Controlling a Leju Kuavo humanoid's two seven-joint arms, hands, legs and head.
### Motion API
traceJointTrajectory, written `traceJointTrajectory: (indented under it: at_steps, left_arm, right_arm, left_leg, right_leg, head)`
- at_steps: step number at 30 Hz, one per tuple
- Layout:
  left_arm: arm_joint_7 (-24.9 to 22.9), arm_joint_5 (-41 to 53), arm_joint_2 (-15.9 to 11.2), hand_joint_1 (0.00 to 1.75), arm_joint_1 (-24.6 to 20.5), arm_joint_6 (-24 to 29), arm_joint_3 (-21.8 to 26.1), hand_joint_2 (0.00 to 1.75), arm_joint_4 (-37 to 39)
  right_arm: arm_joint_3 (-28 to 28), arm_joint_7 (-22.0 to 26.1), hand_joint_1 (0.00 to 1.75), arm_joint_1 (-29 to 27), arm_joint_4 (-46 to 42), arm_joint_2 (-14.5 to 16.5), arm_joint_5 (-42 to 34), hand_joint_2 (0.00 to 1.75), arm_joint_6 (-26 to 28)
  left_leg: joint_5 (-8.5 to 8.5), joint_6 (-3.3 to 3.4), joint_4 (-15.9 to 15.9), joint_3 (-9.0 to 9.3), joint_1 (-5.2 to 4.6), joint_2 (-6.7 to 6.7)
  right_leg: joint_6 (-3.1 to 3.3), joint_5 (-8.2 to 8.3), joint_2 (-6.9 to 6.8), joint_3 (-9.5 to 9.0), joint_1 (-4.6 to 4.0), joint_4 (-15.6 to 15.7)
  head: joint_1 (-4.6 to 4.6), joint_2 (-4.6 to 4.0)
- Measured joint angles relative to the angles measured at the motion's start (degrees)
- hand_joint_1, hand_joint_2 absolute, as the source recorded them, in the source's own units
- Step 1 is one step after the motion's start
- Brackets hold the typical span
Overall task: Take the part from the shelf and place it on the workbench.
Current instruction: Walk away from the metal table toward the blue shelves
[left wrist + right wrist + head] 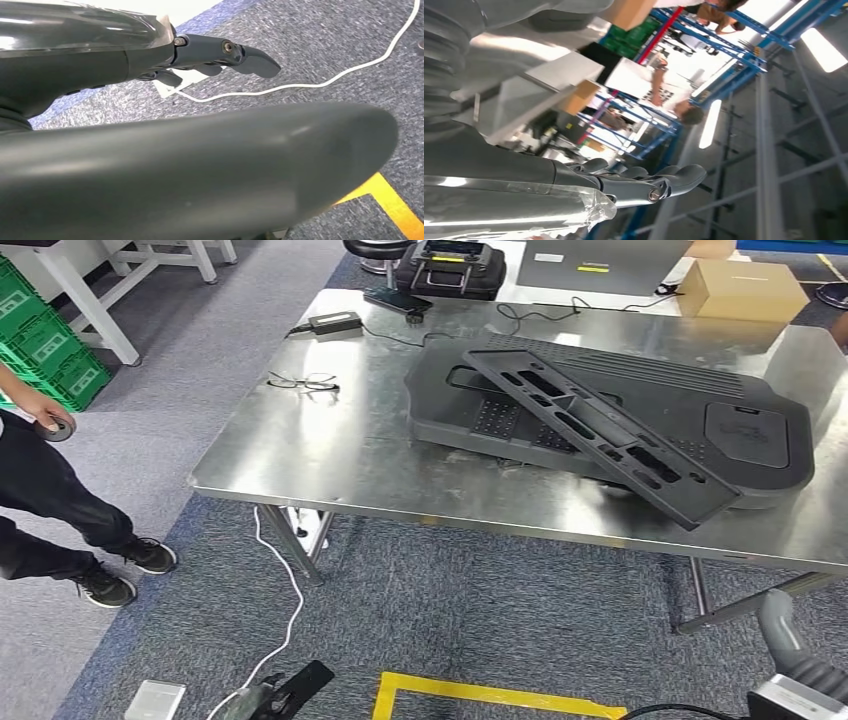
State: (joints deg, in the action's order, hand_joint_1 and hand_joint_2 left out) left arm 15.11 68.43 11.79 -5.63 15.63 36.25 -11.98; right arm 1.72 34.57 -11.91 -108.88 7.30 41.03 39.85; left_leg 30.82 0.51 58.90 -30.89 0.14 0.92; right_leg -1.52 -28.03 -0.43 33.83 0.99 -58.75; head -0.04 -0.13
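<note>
A large dark grey moulded panel (745, 430) lies flat on the steel workbench (330, 450). A long slotted dark part (600, 435) rests diagonally across the panel. My left hand (285, 690) hangs low over the carpet in front of the bench; in the left wrist view its fingers (225, 52) are stretched out and hold nothing. My right hand (795, 670) hangs at the lower right below the bench edge; in the right wrist view its fingers (644, 182) are extended and empty. Both hands are well away from the parts.
On the bench lie glasses (303, 383), a power adapter (335, 323) with its cable, a black case (450, 265) and a cardboard box (742, 288). A person (50, 490) holding a tape roll stands at the left near green crates (40, 340). Yellow floor tape (480, 695) and a white cable (290, 600) lie below.
</note>
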Motion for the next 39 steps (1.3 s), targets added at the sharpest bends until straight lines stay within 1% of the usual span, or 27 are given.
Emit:
traceJointTrajectory:
  at_steps: [3, 4, 5, 6, 8, 9, 10, 11, 13, 15, 17, 19, 21, 23, 24, 25, 26, 28, 29, 30, 31, 33, 34, 35, 36, 38, 39]
  left_arm:
    - [0.07, -0.09, -0.03, 0.00, 0.17, 0.17, 0.31, 0.00, 0.00]
    - [0.09, -0.10, -0.03, 0.00, 0.20, 0.22, 0.37, 0.00, 0.00]
    - [0.11, -0.10, -0.03, 0.00, 0.21, 0.26, 0.43, 0.00, 0.00]
    - [0.13, -0.10, -0.03, 0.00, 0.23, 0.29, 0.49, 0.00, 0.00]
    - [0.15, -0.10, -0.04, 0.00, 0.36, 0.32, 0.58, 0.00, 0.00]
    - [0.16, -0.11, -0.04, 0.00, 0.46, 0.32, 0.62, 0.00, 0.00]
    - [0.16, -0.11, -0.05, 0.00, 0.54, 0.32, 0.65, 0.00, 0.00]
    - [0.17, -0.12, -0.05, 0.00, 0.59, 0.32, 0.68, 0.00, 0.00]
    - [0.21, -0.13, -0.07, 0.00, 0.61, 0.33, 0.70, 0.00, 0.00]
    - [0.33, -0.13, -0.10, 0.00, 0.61, 0.40, 0.73, 0.00, 0.00]
    - [0.47, -0.13, -0.12, 0.00, 0.66, 0.51, 0.78, 0.00, 0.00]
    - [0.55, -0.16, -0.12, 0.00, 0.70, 0.58, 0.93, 0.00, 0.00]
    - [0.56, -0.34, -0.13, 0.00, 0.73, 0.62, 1.18, 0.00, 0.00]
    - [0.56, -0.65, -0.15, 0.00, 0.85, 0.64, 1.37, 0.00, 0.00]
    - [0.56, -0.81, -0.17, 0.00, 0.93, 0.65, 1.45, 0.00, 0.00]
    - [0.56, -0.92, -0.20, 0.00, 1.00, 0.66, 1.52, 0.00, 0.00]
    - [0.56, -1.00, -0.22, 0.00, 1.05, 0.67, 1.58, 0.00, 0.00]
    - [0.56, -1.04, -0.28, 0.00, 1.06, 0.70, 1.66, 0.00, 0.00]
    - [0.58, -1.05, -0.32, 0.00, 1.05, 0.72, 1.71, 0.00, 0.00]
    - [0.62, -1.05, -0.35, 0.00, 1.05, 0.74, 1.76, 0.00, 0.00]
    - [0.65, -1.06, -0.38, 0.00, 1.06, 0.76, 1.82, 0.00, 0.00]
    - [0.68, -1.09, -0.39, 0.00, 1.16, 0.78, 1.95, 0.00, 0.00]
    - [0.68, -1.10, -0.39, 0.00, 1.18, 0.79, 2.01, 0.00, 0.00]
    - [0.69, -1.11, -0.40, 0.00, 1.19, 0.80, 2.06, 0.00, 0.00]
    - [0.70, -1.11, -0.39, 0.00, 1.19, 0.81, 2.08, 0.00, 0.00]
    - [0.72, -1.12, -0.40, 0.00, 1.24, 0.81, 2.13, 0.00, 0.00]
    - [0.73, -1.13, -0.40, 0.00, 1.30, 0.82, 2.16, 0.00, 0.00]
  right_arm:
    - [-0.07, -0.55, 0.00, -1.55, -0.94, -0.01, -2.29, 1.75, 0.00]
    - [-0.08, -0.62, 0.00, -2.00, -1.23, -0.02, -2.93, 1.75, 0.02]
    - [-0.09, -0.65, 0.00, -2.35, -1.45, -0.03, -3.46, 1.75, 0.04]
    - [-0.10, -0.67, 0.00, -2.63, -1.57, -0.04, -3.84, 1.75, 0.06]
    - [-0.14, -0.70, 0.00, -3.15, -1.60, -0.08, -4.38, 1.75, 0.09]
    - [-0.15, -0.76, 0.00, -3.40, -1.59, -0.11, -4.60, 1.75, 0.09]
    - [-0.15, -0.84, 0.00, -3.60, -1.58, -0.14, -4.79, 1.75, 0.09]
    - [-0.15, -0.93, 0.00, -3.69, -1.57, -0.16, -4.91, 1.75, 0.09]
    - [-0.22, -1.06, 0.00, -3.72, -1.54, -0.22, -5.03, 1.75, 0.09]
    - [-0.39, -1.16, 0.00, -3.75, -1.53, -0.27, -5.26, 1.75, 0.09]
    - [-0.52, -1.35, 0.00, -3.91, -1.54, -0.29, -5.57, 1.75, 0.10]
    - [-0.68, -1.47, 0.00, -4.06, -1.54, -0.30, -5.79, 1.75, 0.11]
    - [-0.95, -1.50, 0.00, -4.12, -1.52, -0.28, -5.98, 1.75, 0.11]
    - [-1.16, -1.55, 0.00, -4.19, -1.45, -0.27, -6.27, 1.75, 0.11]
    - [-1.22, -1.58, 0.00, -4.25, -1.39, -0.26, -6.44, 1.75, 0.11]
    - [-1.27, -1.60, 0.00, -4.30, -1.33, -0.26, -6.63, 1.75, 0.11]
    - [-1.29, -1.61, 0.00, -4.34, -1.28, -0.26, -6.90, 1.75, 0.11]
    - [-1.31, -1.62, 0.00, -4.39, -1.25, -0.23, -7.62, 1.75, 0.11]
    - [-1.31, -1.62, 0.00, -4.40, -1.26, -0.19, -8.05, 1.75, 0.11]
    - [-1.31, -1.61, 0.00, -4.41, -1.28, -0.14, -8.42, 1.75, 0.11]
    - [-1.31, -1.60, 0.00, -4.43, -1.32, -0.05, -8.70, 1.75, 0.11]
    - [-1.29, -1.56, 0.00, -4.49, -1.41, 0.09, -9.04, 1.75, 0.11]
    - [-1.29, -1.55, 0.00, -4.58, -1.45, 0.13, -9.19, 1.75, 0.11]
    - [-1.28, -1.51, 0.00, -4.67, -1.50, 0.16, -9.41, 1.75, 0.11]
    - [-1.29, -1.41, 0.00, -4.74, -1.55, 0.19, -9.68, 1.75, 0.12]
    - [-1.30, -1.15, 0.00, -4.90, -1.59, 0.31, -10.31, 1.75, 0.13]
    - [-1.29, -0.98, 0.00, -5.03, -1.60, 0.40, -10.52, 1.31, 0.13]
  left_leg:
    - [-0.55, 0.74, -0.35, 0.04, 0.07, 0.10]
    - [-0.89, 1.08, -0.68, 0.08, 0.27, 0.20]
    - [-1.20, 1.39, -1.01, 0.11, 0.50, 0.33]
    - [-1.40, 1.57, -1.20, 0.11, 0.69, 0.46]
    - [-1.53, 1.67, -1.19, 0.02, 0.75, 0.55]
    - [-1.55, 1.63, -1.16, 0.01, 0.78, 0.58]
    - [-1.58, 1.57, -1.12, 0.01, 0.82, 0.59]
    - [-1.59, 1.49, -1.09, 0.03, 0.91, 0.60]
    - [-1.56, 1.06, -1.00, 0.07, 1.09, 0.58]
    - [-1.67, 0.25, -0.91, -0.09, 1.06, 0.54]
    - [-2.00, -0.55, -0.93, -0.37, 0.98, 0.55]
    - [-1.36, -1.17, -0.47, -0.69, 1.11, 0.44]
    - [1.92, -1.52, 3.37, -2.20, 1.19, 0.12]
    - [6.28, -1.56, 10.95, -5.01, 1.15, -0.12]
    - [7.50, -1.53, 14.02, -6.01, 1.10, -0.17]
    - [7.62, -1.42, 15.28, -6.13, 1.05, -0.20]
    - [6.58, -1.23, 14.13, -5.12, 1.00, -0.22]
    - [3.02, -0.70, 6.69, -0.67, 0.89, -0.36]
    - [1.68, -0.48, 2.68, 1.56, 0.81, -0.51]
    - [0.95, -0.33, -0.13, 3.02, 0.71, -0.66]
    - [0.73, -0.26, -1.64, 3.67, 0.60, -0.80]
    - [0.50, 0.02, -2.14, 3.43, 0.49, -0.80]
    - [0.20, 0.35, -2.21, 3.16, 0.54, -0.69]
    - [-0.19, 0.80, -2.28, 2.83, 0.63, -0.57]
    - [-0.63, 1.20, -2.36, 2.41, 0.72, -0.42]
    - [-1.36, 1.66, -2.31, 1.48, 0.62, -0.16]
    - [-1.70, 1.72, -2.28, 1.00, 0.51, -0.05]
  right_leg:
    - [-0.57, 0.19, 0.05, -0.10, 0.11, 0.18]
    - [-0.81, -0.34, 0.12, 0.03, 0.10, -0.20]
    - [-1.01, -1.55, 0.18, 0.51, 0.09, -1.52]
    - [-1.22, -3.39, 0.23, 1.44, 0.19, -3.98]
    - [-1.67, -7.12, 0.24, 4.03, 0.35, -11.14]
    - [-1.85, -7.93, 0.23, 4.90, 0.44, -13.84]
    - [-2.00, -7.61, 0.22, 4.94, 0.51, -14.67]
    - [-2.12, -6.22, 0.19, 3.94, 0.57, -13.20]
    - [-2.18, -2.69, 0.04, -0.06, 0.66, -5.88]
    - [-1.53, -1.18, 0.03, -2.75, 0.38, -0.37]
    - [-0.57, -1.30, 0.21, -2.83, 0.00, 0.63]
    - [0.44, -1.10, 0.25, -2.49, 0.14, 0.89]
    - [1.48, -0.60, 0.21, -2.02, 0.23, 1.14]
    - [2.14, -0.14, 0.20, -1.29, -0.09, 1.10]
    - [2.32, 0.11, 0.23, -0.94, -0.25, 1.08]
    - [2.38, 0.35, 0.29, -0.63, -0.39, 1.06]
    - [2.34, 0.57, 0.39, -0.39, -0.48, 1.03]
    - [2.07, 0.95, 0.59, -0.10, -0.55, 0.99]
    - [1.83, 1.15, 0.66, 0.04, -0.63, 0.93]
    - [1.56, 1.40, 0.70, 0.20, -0.69, 0.88]
    - [1.23, 1.70, 0.72, 0.40, -0.73, 0.84]
    - [0.52, 2.28, 0.78, 0.70, -0.73, 0.81]
    - [0.18, 1.97, 0.79, 0.91, -0.67, 0.55]
    - [-0.14, 0.83, 0.78, 1.32, -0.59, -0.43]
    - [-0.43, -1.18, 0.77, 2.08, -0.49, -2.54]
    - [-0.94, -6.27, 0.69, 4.27, -0.35, -9.59]
    - [-1.08, -7.95, 0.68, 5.08, -0.32, -12.99]
  head:
    - [-0.02, 0.00]
    - [0.02, 0.00]
    - [0.05, 0.00]
    - [0.09, 0.00]
    - [0.12, 0.00]
    - [0.11, 0.00]
    - [0.10, 0.00]
    - [0.10, 0.00]
    - [0.11, 0.00]
    - [0.05, 0.00]
    - [-0.02, 0.00]
    - [-0.03, 0.00]
    - [-0.07, 0.00]
    - [-0.08, 0.00]
    - [-0.07, 0.00]
    - [-0.07, 0.00]
    - [-0.07, 0.00]
    - [-0.07, 0.00]
    - [-0.05, 0.00]
    - [-0.04, 0.00]
    - [-0.03, 0.00]
    - [-0.01, 0.00]
    - [0.02, 0.00]
    - [0.09, 0.00]
    - [0.14, 0.00]
    - [0.23, 0.00]
    - [0.22, 0.00]
